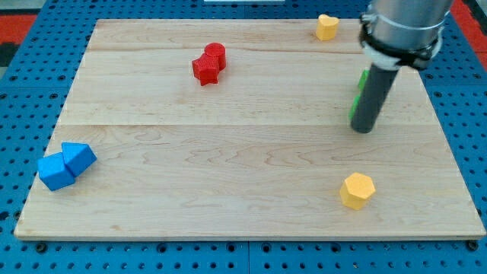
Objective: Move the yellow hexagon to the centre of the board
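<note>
The yellow hexagon [357, 190] lies on the wooden board [228, 152] near the view's bottom right. My tip [364, 129] stands above it in the view, a short way toward the view's top, apart from it. A green block [355, 99] is mostly hidden behind the rod, just to the tip's left; its shape cannot be made out.
A yellow heart-like block [327, 27] sits at the top edge, right of centre. A red cylinder [216, 53] and a red star [205, 69] touch each other at upper centre-left. Two blue blocks [78, 156] [55, 171] touch at the lower left.
</note>
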`<state>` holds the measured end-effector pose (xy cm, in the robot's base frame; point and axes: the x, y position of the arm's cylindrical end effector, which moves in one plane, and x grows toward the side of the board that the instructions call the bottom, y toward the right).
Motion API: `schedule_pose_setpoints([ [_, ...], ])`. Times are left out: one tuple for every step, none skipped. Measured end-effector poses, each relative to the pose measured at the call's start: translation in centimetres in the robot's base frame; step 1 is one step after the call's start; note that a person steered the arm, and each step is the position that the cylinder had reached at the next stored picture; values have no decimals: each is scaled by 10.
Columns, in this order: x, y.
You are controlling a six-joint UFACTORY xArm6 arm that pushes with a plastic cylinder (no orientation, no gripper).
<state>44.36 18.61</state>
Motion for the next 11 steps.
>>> schedule_pose_setpoints([
  [-19,14],
  [18,37],
  [109,65],
  [141,9],
  [116,-57],
  [99,-95],
  [120,-108],
  [98,-140],
  [60,-166],
  [39,-169],
  [9,-169],
])
